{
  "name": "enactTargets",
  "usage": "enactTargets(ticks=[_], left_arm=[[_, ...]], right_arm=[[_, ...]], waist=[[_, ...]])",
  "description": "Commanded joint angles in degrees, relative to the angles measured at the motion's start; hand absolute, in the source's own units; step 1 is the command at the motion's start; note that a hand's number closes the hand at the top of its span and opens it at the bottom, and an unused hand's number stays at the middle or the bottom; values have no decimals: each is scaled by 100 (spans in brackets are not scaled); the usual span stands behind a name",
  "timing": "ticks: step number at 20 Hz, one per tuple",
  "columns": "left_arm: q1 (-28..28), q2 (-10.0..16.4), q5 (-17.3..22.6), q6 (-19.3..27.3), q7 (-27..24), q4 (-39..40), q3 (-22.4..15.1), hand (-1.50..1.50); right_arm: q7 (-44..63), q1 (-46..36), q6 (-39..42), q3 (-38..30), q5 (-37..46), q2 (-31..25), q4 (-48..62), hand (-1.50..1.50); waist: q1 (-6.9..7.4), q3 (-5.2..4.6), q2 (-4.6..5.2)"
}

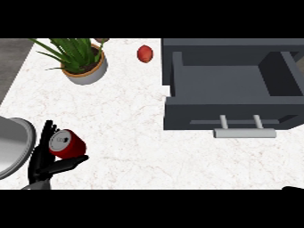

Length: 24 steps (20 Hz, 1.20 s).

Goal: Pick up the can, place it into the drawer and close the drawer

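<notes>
A red can (67, 143) with a silver top sits tilted at the lower left of the white counter. My left hand (43, 168) holds it, with fingers (47, 132) along its left side and the thumb pressed under its lower right. The dark grey drawer (233, 113) stands pulled open at the right, its inside bare, with a pale bar handle (244, 132) on its front. The can is well to the left of the drawer. Only a black sliver of my right hand (293, 188) shows at the bottom right edge.
A potted green plant (85, 62) stands at the back left. A small red fruit-like object (145, 53) lies at the back, just left of the drawer's cabinet. My grey left forearm (3, 149) fills the left edge. White counter (134, 116) stretches between can and drawer.
</notes>
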Motion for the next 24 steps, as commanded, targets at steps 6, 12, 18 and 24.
enactTargets(ticks=[6, 12, 18, 24], left_arm=[[-207, 166, 329, -847, 453, -316, -192, 150], [-658, -212, 199, -483, -252, 383, -290, 150], [-1255, -238, 340, -581, 5, 334, -331, 150], [-2613, -586, 156, -32, -198, 1452, -290, 150]], right_arm=[[-126, -349, 82, -415, -226, -247, 435, -150], [521, -696, -200, -394, -172, -341, 87, -150], [-121, 14, -32, 123, 384, 222, -73, -150], [177, -277, -75, -75, 183, -19, -190, -150]], waist=[[34, 5, -6], [19, 0, 1], [-12, 0, 2], [-102, -5, 33]])
